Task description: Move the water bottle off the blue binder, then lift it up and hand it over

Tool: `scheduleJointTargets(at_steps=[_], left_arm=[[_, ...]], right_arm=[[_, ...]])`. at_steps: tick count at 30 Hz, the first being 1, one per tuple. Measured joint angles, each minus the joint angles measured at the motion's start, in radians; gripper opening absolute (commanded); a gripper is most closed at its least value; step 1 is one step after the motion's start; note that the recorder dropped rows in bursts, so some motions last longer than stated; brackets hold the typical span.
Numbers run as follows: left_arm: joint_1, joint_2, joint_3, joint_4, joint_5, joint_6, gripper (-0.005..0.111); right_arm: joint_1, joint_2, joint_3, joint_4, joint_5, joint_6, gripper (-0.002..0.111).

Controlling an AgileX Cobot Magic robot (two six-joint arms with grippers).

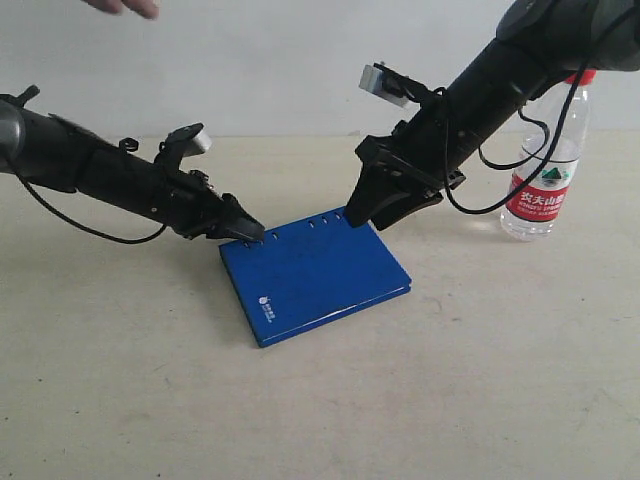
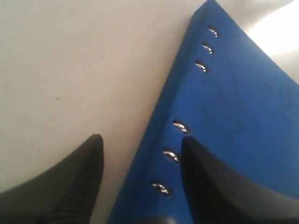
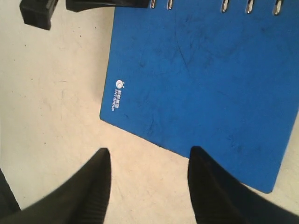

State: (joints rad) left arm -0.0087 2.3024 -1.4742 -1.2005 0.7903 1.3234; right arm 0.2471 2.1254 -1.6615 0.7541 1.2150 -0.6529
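The blue binder (image 1: pixel 315 275) lies flat on the table, and nothing stands on it. The water bottle (image 1: pixel 545 185) is upright on the table to the right, partly behind my right arm and apart from the binder. My left gripper (image 1: pixel 250 234) is open at the binder's far left corner. In the left wrist view this gripper (image 2: pixel 140 142) straddles the slotted spine edge of the binder (image 2: pixel 243 102), one finger over the cover and one over the table. My right gripper (image 1: pixel 368 222) hangs open and empty above the binder's far right corner. The right wrist view shows the gripper (image 3: pixel 149 151) beside the binder (image 3: pixel 201 79).
A person's hand (image 1: pixel 125 7) shows at the top left edge of the exterior view. The beige table (image 1: pixel 150 380) carries only the binder and the bottle. My left gripper's fingers (image 3: pixel 93 4) appear at the binder's spine in the right wrist view.
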Motion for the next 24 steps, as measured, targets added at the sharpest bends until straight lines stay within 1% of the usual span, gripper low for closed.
scheduleJointTargets(at_steps=[5,10,14,17,20,24], left_arm=[[0.0,0.0,0.001,0.066,0.105,-0.09,0.048],[-0.007,0.0,0.028,0.073,0.279,-0.158,0.048],[-0.066,0.0,0.074,0.073,0.365,-0.173,0.048],[-0.141,0.0,0.103,0.073,0.394,-0.175,0.048],[-0.207,0.0,0.108,0.073,0.397,-0.179,0.048],[-0.221,-0.006,0.108,0.073,0.359,-0.241,0.048]], right_arm=[[0.0,0.0,0.0,0.0,0.0,0.0,0.044],[0.0,0.0,0.0,0.0,0.0,0.002,0.044],[0.0,0.0,0.0,0.0,0.0,0.013,0.044],[0.0,-0.002,0.0,-0.005,0.0,0.056,0.044],[0.0,-0.023,0.0,-0.05,0.0,0.093,0.044],[0.0,-0.098,0.0,-0.217,0.0,0.151,0.044]])
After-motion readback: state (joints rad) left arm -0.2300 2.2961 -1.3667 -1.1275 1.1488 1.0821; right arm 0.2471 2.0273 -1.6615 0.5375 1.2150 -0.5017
